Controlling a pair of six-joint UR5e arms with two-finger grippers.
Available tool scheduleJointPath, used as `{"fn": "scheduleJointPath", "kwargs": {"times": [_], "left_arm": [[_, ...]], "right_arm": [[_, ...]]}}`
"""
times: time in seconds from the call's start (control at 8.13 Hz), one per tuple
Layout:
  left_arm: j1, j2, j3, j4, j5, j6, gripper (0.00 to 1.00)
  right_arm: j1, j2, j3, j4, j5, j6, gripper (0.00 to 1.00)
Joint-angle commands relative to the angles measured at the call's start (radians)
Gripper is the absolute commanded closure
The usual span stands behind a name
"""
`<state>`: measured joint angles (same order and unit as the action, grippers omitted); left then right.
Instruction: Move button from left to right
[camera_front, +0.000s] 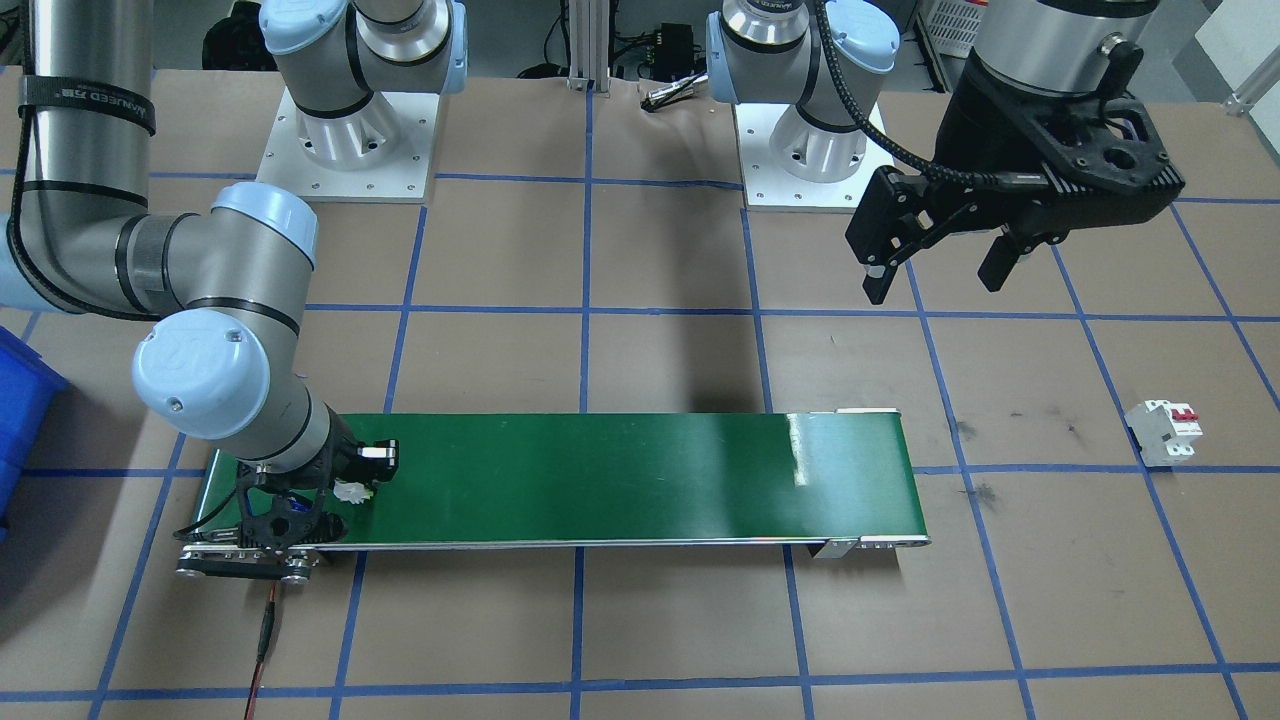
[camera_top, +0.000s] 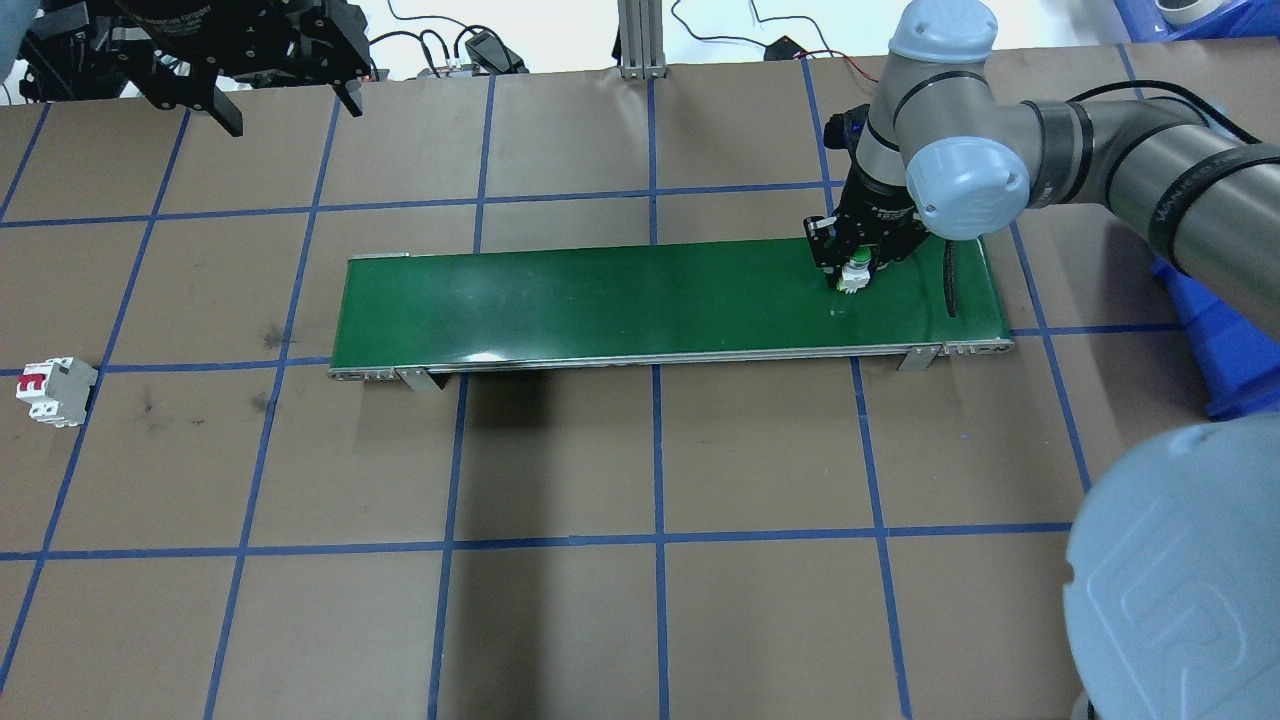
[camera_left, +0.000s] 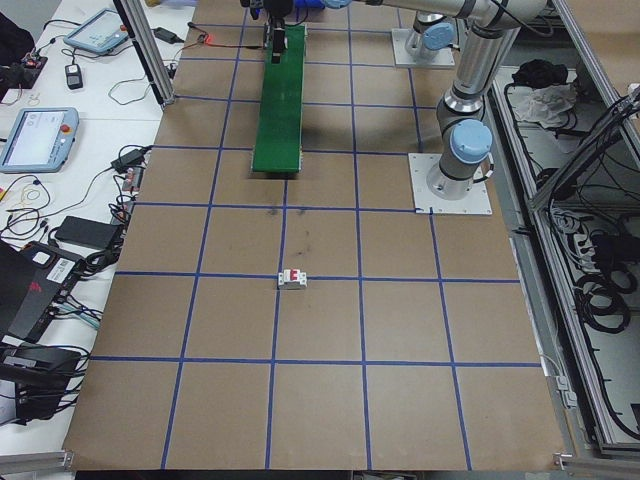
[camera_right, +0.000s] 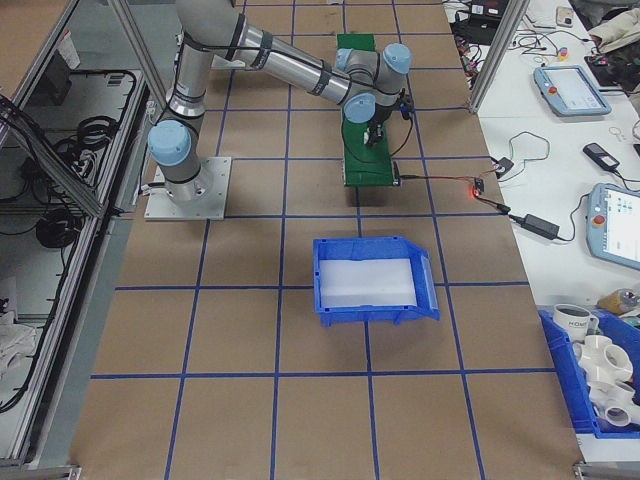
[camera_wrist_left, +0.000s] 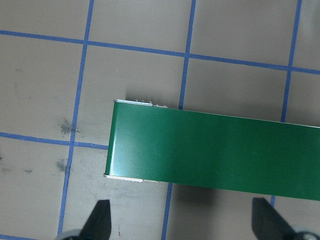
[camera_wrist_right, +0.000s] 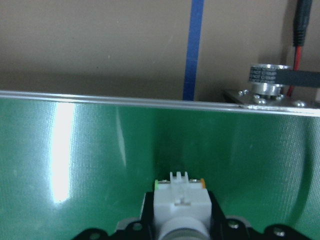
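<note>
The button (camera_wrist_right: 180, 200), white-grey with a green cap (camera_top: 857, 265), sits between the fingers of my right gripper (camera_top: 853, 275), which is shut on it. It is held low over the right end of the green conveyor belt (camera_top: 620, 300); I cannot tell whether it touches the belt. In the front view the button (camera_front: 352, 491) shows white under the right gripper (camera_front: 350, 485). My left gripper (camera_front: 935, 270) hangs open and empty, high above the table beyond the belt's left end (camera_wrist_left: 120, 140). Its fingertips (camera_wrist_left: 100, 220) frame the bottom of the left wrist view.
A white circuit breaker with red levers (camera_top: 55, 390) lies on the table at the far left, also seen as the breaker (camera_front: 1163, 432). A blue bin (camera_right: 370, 280) stands beyond the belt's right end. A red cable (camera_front: 262, 640) runs from the belt's motor end.
</note>
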<state>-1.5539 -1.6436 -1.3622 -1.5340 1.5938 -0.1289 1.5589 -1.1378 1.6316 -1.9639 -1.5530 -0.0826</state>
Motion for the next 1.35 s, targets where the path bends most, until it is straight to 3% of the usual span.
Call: {"fn": "scheduleJointPath", "kwargs": {"times": [0.0,0.37,0.61,0.86,0.98,1.23], "left_arm": [[0.000,0.001,0.000,0.000,0.000,0.000,0.00],[0.000,0.001,0.000,0.000,0.000,0.002,0.00],[0.002,0.001,0.000,0.000,0.000,0.002,0.00],[0.003,0.002,0.000,0.000,0.000,0.002,0.00],[0.003,0.002,0.000,0.000,-0.002,0.002,0.00],[0.003,0.005,-0.002,-0.001,-0.002,0.002,0.00]], "right_arm": [[-0.011,-0.017,-0.016,0.003,-0.032,-0.029,1.00],[-0.115,-0.115,-0.090,0.199,-0.032,-0.234,1.00],[-0.274,-0.166,-0.111,0.252,-0.042,-0.411,1.00],[-0.473,-0.188,-0.114,0.258,-0.052,-0.451,1.00],[-0.555,-0.174,-0.122,0.243,-0.052,-0.593,1.00],[-0.660,-0.140,-0.125,0.133,-0.085,-0.725,1.00]]}}
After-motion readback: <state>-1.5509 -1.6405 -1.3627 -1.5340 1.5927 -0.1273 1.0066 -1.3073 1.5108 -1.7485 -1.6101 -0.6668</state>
